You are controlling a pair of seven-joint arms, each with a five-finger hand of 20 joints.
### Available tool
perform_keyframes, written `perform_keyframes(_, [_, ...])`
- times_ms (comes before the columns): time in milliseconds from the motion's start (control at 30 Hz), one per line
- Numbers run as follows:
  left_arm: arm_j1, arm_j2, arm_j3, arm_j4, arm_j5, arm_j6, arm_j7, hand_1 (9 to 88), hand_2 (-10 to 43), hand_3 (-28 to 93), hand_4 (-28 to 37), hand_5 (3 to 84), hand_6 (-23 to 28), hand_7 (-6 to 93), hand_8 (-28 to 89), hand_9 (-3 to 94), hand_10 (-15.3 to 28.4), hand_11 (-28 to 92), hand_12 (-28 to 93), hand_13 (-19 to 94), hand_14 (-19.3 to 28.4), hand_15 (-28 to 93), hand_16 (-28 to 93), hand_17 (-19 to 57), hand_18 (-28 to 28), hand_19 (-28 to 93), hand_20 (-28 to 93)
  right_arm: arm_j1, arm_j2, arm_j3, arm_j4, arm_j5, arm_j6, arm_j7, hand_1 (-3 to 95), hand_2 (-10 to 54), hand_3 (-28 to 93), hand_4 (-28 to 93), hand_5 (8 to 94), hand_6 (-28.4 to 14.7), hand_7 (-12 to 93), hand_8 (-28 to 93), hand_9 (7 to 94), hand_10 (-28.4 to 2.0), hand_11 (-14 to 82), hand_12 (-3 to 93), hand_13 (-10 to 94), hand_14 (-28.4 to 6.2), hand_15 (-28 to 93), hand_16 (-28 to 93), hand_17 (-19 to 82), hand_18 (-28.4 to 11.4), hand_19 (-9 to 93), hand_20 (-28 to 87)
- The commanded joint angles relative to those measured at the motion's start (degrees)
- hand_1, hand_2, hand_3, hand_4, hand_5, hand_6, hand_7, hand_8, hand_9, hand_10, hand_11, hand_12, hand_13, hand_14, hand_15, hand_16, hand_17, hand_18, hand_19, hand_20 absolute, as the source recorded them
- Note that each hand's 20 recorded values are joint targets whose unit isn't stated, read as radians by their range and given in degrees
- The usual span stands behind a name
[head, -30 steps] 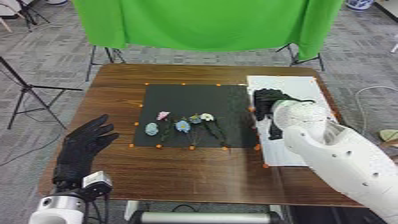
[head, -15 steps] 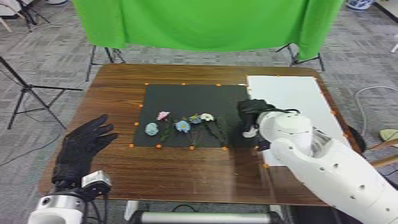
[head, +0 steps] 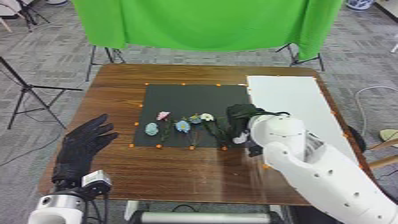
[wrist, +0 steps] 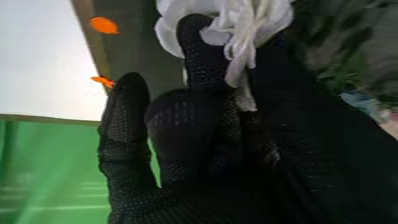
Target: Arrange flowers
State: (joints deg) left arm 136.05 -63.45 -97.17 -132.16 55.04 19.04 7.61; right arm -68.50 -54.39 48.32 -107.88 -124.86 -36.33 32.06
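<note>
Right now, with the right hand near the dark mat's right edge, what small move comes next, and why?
I'd ease the right hand down and release the white piece beside the flowers: it's pinched by the glove, and they already lie side by side on the mat.

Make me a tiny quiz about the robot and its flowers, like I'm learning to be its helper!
1. True or false: the robot's black-gloved right hand has a wispy white thing between its thumb and fingers.
2. Which bloom lies farthest left on the dark rectangular mat: (a) pink flower, (b) pale blue flower, (c) small white flower?
3. What colour is the long rectangular sheet to the right of the mat?

Key: 1 true; 2 b; 3 white.
</note>
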Motion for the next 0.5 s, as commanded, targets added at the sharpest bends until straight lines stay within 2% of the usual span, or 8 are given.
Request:
perform_keyframes(33, [0.5, -0.14, 0.35, -0.04, 0.07, 0.16, -0.6, 26.3, 7.4, 81, -17.4, 41.8, 12.7, 13.2, -9, 36.7, 20.4, 31, 8, 29, 26.9, 58, -12, -7.0, 24.4, 68, -8, 0.1, -1.3, -0.2, -1.0, -0.3, -2.1, 0.9, 37.8, -9.5, 88, -28, 61.8, -4.6, 28, -17, 73.2, -15.8, 33.7, 18.5, 73, -8.4, 81, 12, 25, -26.1, 90, 21])
perform_keyframes(67, [0.5, -0.07, 0.49, -0.1, 0.06, 0.44, -0.56, 26.3, 7.4, 81, -17.4, 41.8, 12.7, 13.2, -9, 36.7, 20.4, 31, 8, 29, 26.9, 58, -12, -7.0, 24.4, 68, -8, 0.4, -1.2, -0.4, -1.1, 0.1, -1.9, 1.2, 36.9, -9.5, 88, -28, 61.1, -5.4, 27, -17, 72.1, -16.6, 33.3, 17.6, 72, -8.7, 81, 12, 24, -26.6, 89, 21])
perform_keyframes(133, [0.5, -0.3, 0.45, -0.1, 0.31, -0.07, -0.9, 26.3, 7.4, 81, -17.4, 41.9, 12.7, 13.2, -9, 36.7, 20.5, 31, 8, 29, 26.8, 58, -12, -7.0, 24.4, 68, -8, 0.5, -1.5, -0.2, -1.1, -0.1, -3.2, 1.4, 35.7, -9.5, 88, -28, 59.6, -6.3, 27, -16, 71.1, -17.6, 32.7, 16.8, 72, -8.9, 81, 12, 24, -27.2, 89, 21])
perform_keyframes(233, [0.4, -0.28, 0.51, -0.1, 0.24, 0.12, -0.99, 26.4, 7.4, 81, -17.3, 41.9, 12.7, 13.3, -9, 36.7, 20.4, 31, 8, 29, 26.9, 58, -12, -7.0, 24.4, 68, -8, 0.5, -1.7, -0.1, -1.1, -0.4, -4.0, 1.3, 34.8, -9.5, 88, -28, 57.8, -7.0, 26, -16, 69.2, -18.8, 32.5, 16.5, 71, -9.6, 81, 12, 23, -27.9, 89, 22])
perform_keyframes(500, [0.6, -0.34, 0.35, -0.18, 0.37, 0.18, -1.11, 26.4, 7.3, 82, -17.2, 41.9, 12.7, 13.2, -9, 36.8, 20.4, 31, 8, 29, 26.9, 58, -12, -7.0, 24.4, 68, -8, -0.7, -3.5, 1.0, -1.9, 0.2, -8.5, 1.9, 33.4, -9.5, 88, -28, 54.5, -7.6, 22, -15, 68.2, -19.4, 36.4, 16.8, 71, -11.2, 87, 14, 23, -28.3, 88, 26])
